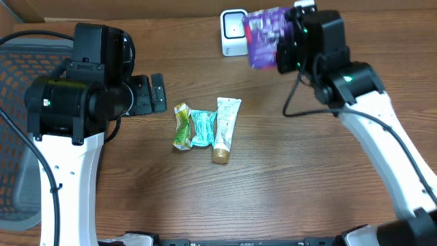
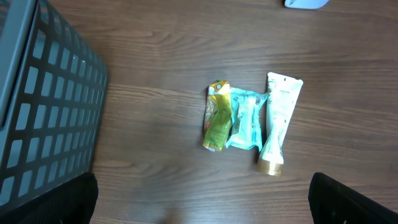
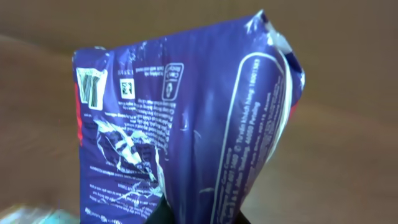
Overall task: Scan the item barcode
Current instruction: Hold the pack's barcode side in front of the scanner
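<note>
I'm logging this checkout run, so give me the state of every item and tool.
right tool: shut on purple packet.
purple packet: lifted, beside scanner.
scanner: upright on table.
left tool: open, empty, above table.
green packet: lying flat.
tube: lying flat, capped.
teal packet: lying between those two.

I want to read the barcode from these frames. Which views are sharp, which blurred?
Right wrist: purple packet and its barcode fairly sharp, background blurred. Overhead: the packet looks smeared. Left wrist: even light, the tube crisp.
</note>
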Tool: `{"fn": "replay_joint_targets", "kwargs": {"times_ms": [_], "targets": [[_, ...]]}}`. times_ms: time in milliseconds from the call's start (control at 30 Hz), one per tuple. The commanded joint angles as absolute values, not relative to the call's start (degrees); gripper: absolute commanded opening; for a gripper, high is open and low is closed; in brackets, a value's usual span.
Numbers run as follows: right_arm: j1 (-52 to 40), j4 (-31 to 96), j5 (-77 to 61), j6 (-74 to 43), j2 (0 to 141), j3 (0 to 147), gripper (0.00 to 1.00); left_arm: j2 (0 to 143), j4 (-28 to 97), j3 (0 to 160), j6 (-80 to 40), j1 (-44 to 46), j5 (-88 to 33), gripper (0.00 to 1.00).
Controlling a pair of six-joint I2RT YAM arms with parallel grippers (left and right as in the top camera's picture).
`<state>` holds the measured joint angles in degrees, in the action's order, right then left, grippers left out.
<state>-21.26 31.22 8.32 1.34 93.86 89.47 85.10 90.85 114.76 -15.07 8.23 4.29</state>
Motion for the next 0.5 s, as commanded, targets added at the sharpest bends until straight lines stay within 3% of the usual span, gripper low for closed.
{"fn": "replay_joint_targets", "kwargs": {"times_ms": [0, 167, 467], "targets": [[-23.0, 23.9, 23.4, 14.2, 98.8, 90.8, 0.04, 85.0, 90.8, 114.9, -15.9, 8.3, 4.4, 0.99], [-25.6, 5.8, 28.7, 41.4, 105.1, 90.8, 0.04, 85.0, 90.8, 114.9, -15.9, 8.3, 4.4, 1.0], [-27.3, -24.4, 31.6, 75.5, 118.5, 90.8, 0.04, 85.0, 90.8, 114.9, -15.9, 8.3, 4.4, 1.0]]}}
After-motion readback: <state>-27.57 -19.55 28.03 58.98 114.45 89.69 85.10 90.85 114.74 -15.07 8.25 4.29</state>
